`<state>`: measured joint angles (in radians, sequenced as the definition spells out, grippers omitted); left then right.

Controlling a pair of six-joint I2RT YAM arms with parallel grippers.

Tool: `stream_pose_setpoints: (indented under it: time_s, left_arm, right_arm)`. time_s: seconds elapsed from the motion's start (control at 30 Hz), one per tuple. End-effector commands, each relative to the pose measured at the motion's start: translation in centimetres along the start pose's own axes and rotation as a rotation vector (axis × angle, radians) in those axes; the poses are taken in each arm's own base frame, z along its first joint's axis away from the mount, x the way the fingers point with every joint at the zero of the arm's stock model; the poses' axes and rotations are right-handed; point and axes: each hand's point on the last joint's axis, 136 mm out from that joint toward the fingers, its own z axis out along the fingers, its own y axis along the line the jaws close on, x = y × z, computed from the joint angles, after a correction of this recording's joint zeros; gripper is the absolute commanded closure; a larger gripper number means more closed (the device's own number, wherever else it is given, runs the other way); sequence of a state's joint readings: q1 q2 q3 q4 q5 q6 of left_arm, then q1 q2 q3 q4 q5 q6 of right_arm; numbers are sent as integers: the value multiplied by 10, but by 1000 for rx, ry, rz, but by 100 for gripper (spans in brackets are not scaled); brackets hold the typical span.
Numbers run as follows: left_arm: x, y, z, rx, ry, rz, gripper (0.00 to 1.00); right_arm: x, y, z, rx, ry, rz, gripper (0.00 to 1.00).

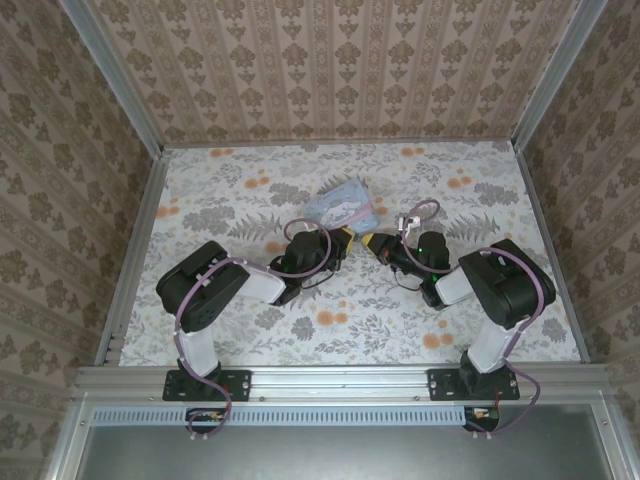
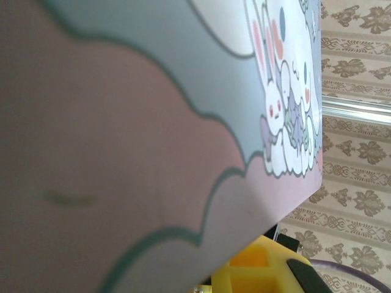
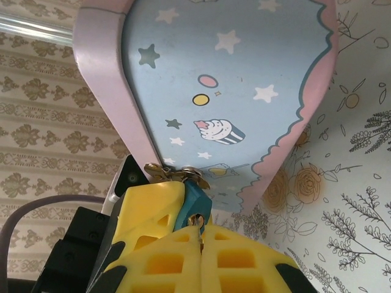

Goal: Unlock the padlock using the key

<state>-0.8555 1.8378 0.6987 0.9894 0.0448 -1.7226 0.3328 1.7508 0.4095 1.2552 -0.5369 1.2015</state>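
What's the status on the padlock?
Right fingers shut on key, tip at padlock base. Left fingers shut against padlock. Shackle hooked through tin latch. No obstruction seen.

tin [image 1: 340,205] on table [image 1: 200,200], mid-rear | padlock [image 3: 195,204] at tin's near edge — between left gripper [image 1: 347,236] and right gripper [image 3: 200,235] | key [image 3: 196,221] in right gripper, just before padlock

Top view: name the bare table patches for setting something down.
Free: far-left corner between left wall and tin; far-right strip beyond right arm; near middle between it and left arm. Crowded: centre, where left gripper and right gripper meet the tin.
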Motion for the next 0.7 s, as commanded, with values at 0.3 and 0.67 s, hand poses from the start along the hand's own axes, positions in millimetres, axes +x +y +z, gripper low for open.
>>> stream_pose_setpoints:
  time_s: [0.3, 0.67]
  left_arm:
    - [83, -5, -10, 24, 357, 64, 100]
    - [83, 6, -12, -4, 384, 84, 100]
  right_arm:
    - [0, 36, 16, -151, 96, -75, 100]
    - [-4, 29, 20, -145, 122, 12, 100]
